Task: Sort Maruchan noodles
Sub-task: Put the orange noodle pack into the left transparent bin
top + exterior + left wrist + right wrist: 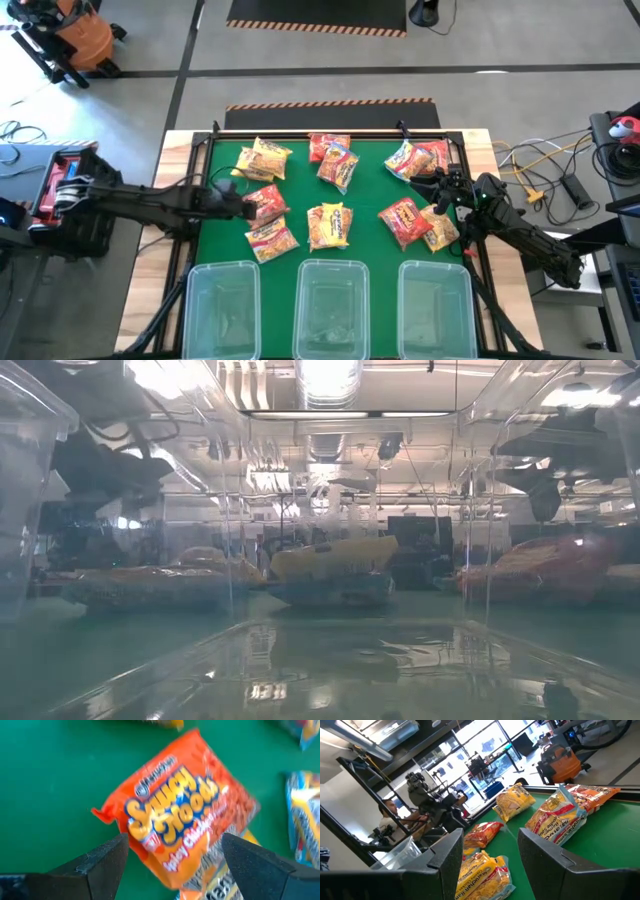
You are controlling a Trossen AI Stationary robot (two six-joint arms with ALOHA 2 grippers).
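Several Maruchan noodle packets lie flat and scattered on the green mat [365, 195], some overlapping. My left gripper [248, 206] is open at the mat's left, just over an orange-red packet [266, 201]. In the left wrist view this packet [180, 815] lies between and beyond the two fingers [107, 862], its lower end on a yellow packet [227, 887]. I see no touch. My right gripper [438, 192] waits open at the mat's right, pointing level, nothing between its fingers [540, 850], beside a red packet [404, 220].
Three clear tubs [222, 305], [330, 305], [437, 305] stand in a row along the near edge. Yellow packets [265, 158], [330, 225] and red ones [335, 155], [415, 158] fill the mat's far and middle parts. A wooden rim [180, 170] frames the mat.
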